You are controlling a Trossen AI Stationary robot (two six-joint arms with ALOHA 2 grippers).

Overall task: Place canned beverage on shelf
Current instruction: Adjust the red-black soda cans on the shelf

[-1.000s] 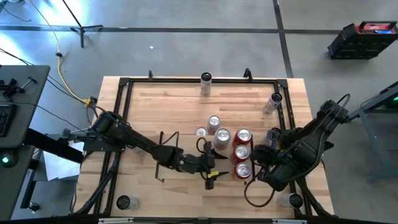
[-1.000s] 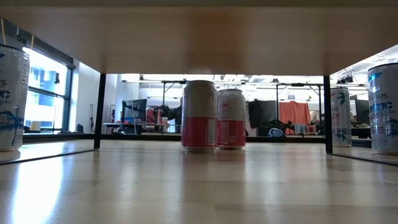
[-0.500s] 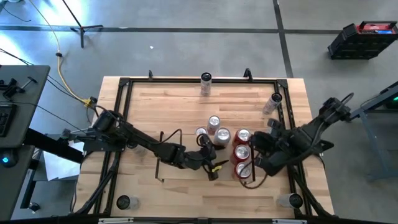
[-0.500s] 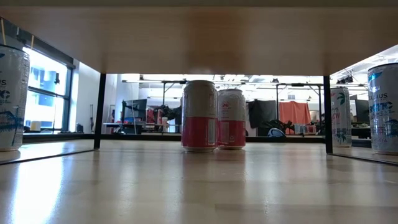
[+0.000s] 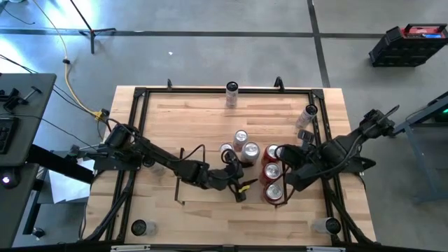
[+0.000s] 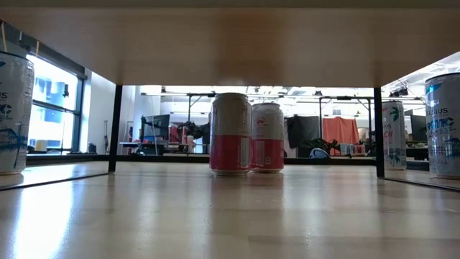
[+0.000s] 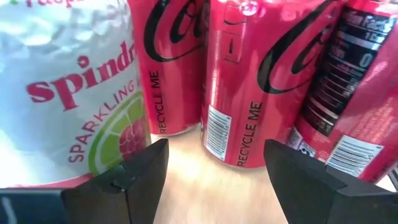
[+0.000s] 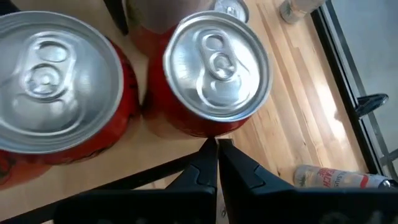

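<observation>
On the shelf (image 5: pixel 179 175), a wooden bay with thin black rails, three red cans (image 5: pixel 271 170) stand in a row beside a white Spindrift can (image 5: pixel 250 155). My left gripper (image 5: pixel 241 179) is open and level at the cans' left. In its wrist view its fingers (image 7: pixel 144 167) stand apart in front of the Spindrift can (image 7: pixel 68 93) and the red cans (image 7: pixel 239 81), nothing between them. My right gripper (image 5: pixel 283 162) is shut and slants down from the right, its tips (image 8: pixel 217 149) at the edge of a red can (image 8: pixel 211 68) over the shelf's rail (image 8: pixel 149 174). My right gripper's shut tips stand at the right side of a red can (image 8: pixel 208 127), just below its top rim, slanting down from the table's right. I cannot tell whether they touch it. The can stands upright on the shelf.
Two more cans (image 5: pixel 241 136) stand just beyond the group. One can (image 5: pixel 231 94) stands at the far rail, one (image 5: pixel 306 116) stands at the right rail, and one stands at each near corner (image 5: pixel 138 227). The black frame (image 5: pixel 133 140) edges the tabletop.
My right gripper, shut throughout, has moved toward the table's far edge along the right side of the red cans. My left gripper, still open, has swung round toward the cans. The cans have kept their places.
</observation>
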